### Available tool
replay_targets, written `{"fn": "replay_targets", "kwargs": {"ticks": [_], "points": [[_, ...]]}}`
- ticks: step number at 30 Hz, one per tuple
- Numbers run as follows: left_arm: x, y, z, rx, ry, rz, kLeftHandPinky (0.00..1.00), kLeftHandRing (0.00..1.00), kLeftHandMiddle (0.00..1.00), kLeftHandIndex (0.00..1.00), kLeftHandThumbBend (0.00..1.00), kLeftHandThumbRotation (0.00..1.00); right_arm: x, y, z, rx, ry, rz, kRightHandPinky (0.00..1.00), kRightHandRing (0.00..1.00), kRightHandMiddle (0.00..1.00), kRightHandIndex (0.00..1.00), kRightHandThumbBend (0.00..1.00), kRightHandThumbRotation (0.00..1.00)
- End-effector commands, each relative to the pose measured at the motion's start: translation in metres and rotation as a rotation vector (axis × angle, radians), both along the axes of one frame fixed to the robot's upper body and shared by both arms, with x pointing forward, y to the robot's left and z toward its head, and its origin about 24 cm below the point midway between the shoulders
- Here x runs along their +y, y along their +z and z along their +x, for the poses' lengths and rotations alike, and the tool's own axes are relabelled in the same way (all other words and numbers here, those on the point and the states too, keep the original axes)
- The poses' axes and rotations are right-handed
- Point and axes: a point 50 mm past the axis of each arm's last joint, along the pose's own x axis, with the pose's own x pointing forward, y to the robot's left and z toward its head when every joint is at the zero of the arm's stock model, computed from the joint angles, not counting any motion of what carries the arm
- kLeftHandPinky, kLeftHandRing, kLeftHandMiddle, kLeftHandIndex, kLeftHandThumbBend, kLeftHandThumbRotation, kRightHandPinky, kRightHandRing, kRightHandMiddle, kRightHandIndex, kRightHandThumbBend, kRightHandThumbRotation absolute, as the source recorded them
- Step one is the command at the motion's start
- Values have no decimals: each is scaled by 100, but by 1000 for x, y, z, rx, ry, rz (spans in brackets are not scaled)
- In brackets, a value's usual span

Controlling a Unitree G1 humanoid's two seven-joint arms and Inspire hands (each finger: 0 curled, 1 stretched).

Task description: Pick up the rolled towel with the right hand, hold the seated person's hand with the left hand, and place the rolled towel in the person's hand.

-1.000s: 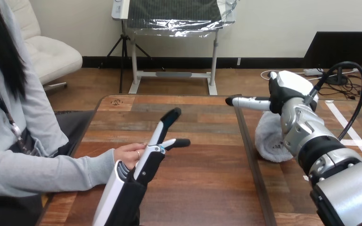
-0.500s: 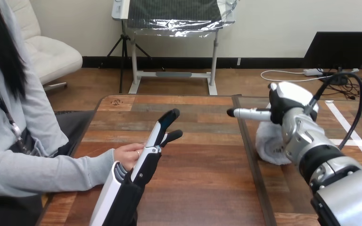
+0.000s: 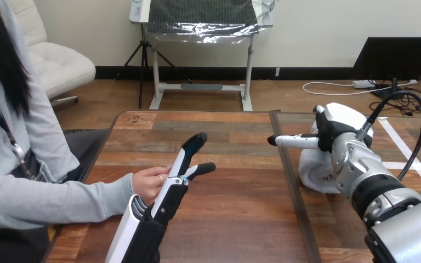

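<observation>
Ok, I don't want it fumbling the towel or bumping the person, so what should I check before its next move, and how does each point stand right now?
1. Towel in reach: ok. The rolled towel lies on the table, partly hidden by the right hand above it.
2. Right hand's hold on it: cannot tell.
3. Left hand ready: ok. Its fingers are straight and hold nothing.
4. The person's hand in place: ok. It rests on the table right beside the left hand.
5. Person's hand held: not ok. Nothing is curled round it.
6. Path from towel to person's hand: ok. The wood between them is bare.
</observation>
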Motion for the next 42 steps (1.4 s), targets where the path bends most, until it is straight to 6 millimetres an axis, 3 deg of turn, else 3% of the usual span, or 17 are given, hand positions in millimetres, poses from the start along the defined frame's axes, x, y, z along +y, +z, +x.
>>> {"fn": "replay_targets", "kwargs": {"ticks": [1, 14, 26, 42], "points": [[0, 13, 6, -83, -6, -28, 83, 97, 100, 100, 100, 68, -1, -9, -4, 43, 29, -21, 69, 98, 100, 96, 100, 81], [-1, 13, 5, -86, 5, -40, 81, 96, 100, 99, 100, 70, 0, -14, -7, 96, 67, -50, 79, 94, 100, 94, 100, 80], [0, 13, 3, -77, 8, -41, 82, 97, 100, 99, 100, 70, 1, -17, -9, 113, 125, -125, 71, 83, 92, 88, 100, 76], [-1, 15, 3, -89, 21, -56, 81, 94, 100, 99, 100, 70, 3, -18, -9, 110, 144, -182, 69, 76, 80, 77, 99, 35]]}}
